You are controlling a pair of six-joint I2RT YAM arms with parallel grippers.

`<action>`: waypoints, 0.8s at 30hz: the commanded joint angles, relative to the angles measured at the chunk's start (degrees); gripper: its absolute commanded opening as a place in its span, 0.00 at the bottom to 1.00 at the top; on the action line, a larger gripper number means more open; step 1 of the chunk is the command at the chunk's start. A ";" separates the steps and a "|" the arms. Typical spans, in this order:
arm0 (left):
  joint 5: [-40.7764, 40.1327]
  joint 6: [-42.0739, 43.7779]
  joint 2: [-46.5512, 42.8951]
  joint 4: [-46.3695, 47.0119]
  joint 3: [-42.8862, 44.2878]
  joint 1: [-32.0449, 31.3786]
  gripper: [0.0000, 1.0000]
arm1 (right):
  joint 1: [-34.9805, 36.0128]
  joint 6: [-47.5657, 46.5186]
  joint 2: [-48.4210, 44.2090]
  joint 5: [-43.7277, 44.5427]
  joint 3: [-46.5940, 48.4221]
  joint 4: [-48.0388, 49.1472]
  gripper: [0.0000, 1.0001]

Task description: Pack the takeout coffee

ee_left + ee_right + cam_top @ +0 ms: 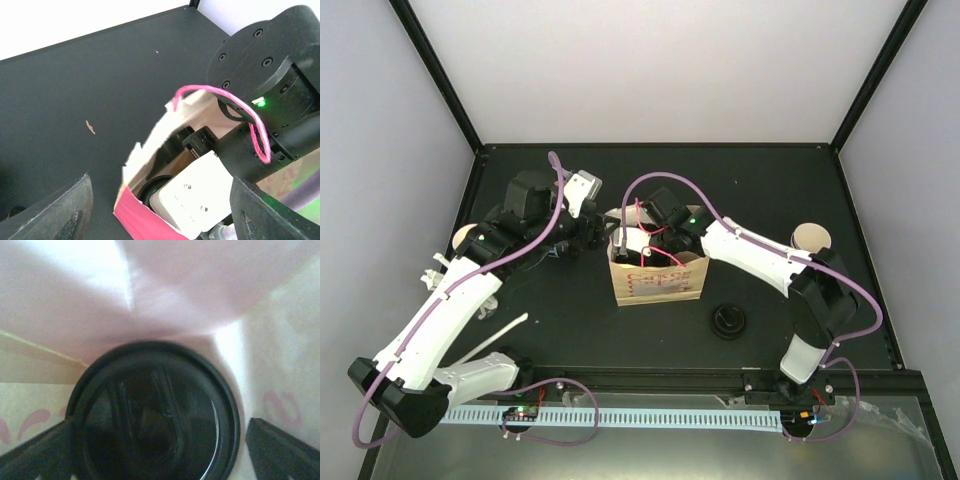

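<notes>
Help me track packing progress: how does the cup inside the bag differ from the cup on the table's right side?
The bagged cup is black-lidded; the right-side cup is open-topped, tan inside. The bagged cup sits in the paper bag between the right gripper's spread fingers; the right-side cup stands untouched on the table. Both are upright.

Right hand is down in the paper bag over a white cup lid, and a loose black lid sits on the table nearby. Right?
Not quite: the right wrist view shows the cup lid under the right hand is black, not white. The rest stands: that hand is down in the paper bag, and a loose black lid sits on the table nearby.
</notes>
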 commanded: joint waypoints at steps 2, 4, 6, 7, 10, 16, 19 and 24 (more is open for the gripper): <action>1.13 -0.32 -0.52 0.17 1.51 0.71 0.77 | -0.90 -1.88 2.37 4.26 1.61 -8.39 1.00; 1.13 -0.28 -0.56 -0.03 1.65 0.65 0.77 | -0.91 -1.94 1.86 3.50 3.34 -9.60 1.00; 1.20 -0.24 -0.47 -0.26 1.74 0.74 0.77 | -0.91 -1.84 1.13 3.17 4.96 -10.71 1.00; 1.19 -0.26 -0.48 -0.38 1.79 0.79 0.77 | -0.87 -1.86 0.95 2.96 5.64 -11.70 1.00; 1.26 -0.67 -0.05 -0.84 1.92 0.94 0.77 | -0.89 -1.89 0.13 2.40 7.69 -13.50 1.00; 2.88 -2.11 0.63 -1.27 2.18 2.22 0.77 | -0.90 -0.64 -2.65 1.31 10.01 -13.91 1.00; 3.40 -2.34 0.62 -1.32 2.18 2.58 0.77 | -0.87 0.28 -4.07 1.46 10.90 -13.57 1.00; 3.95 -2.45 1.02 -1.78 2.26 2.91 0.77 | -0.90 3.22 -6.33 1.24 11.66 -11.55 1.00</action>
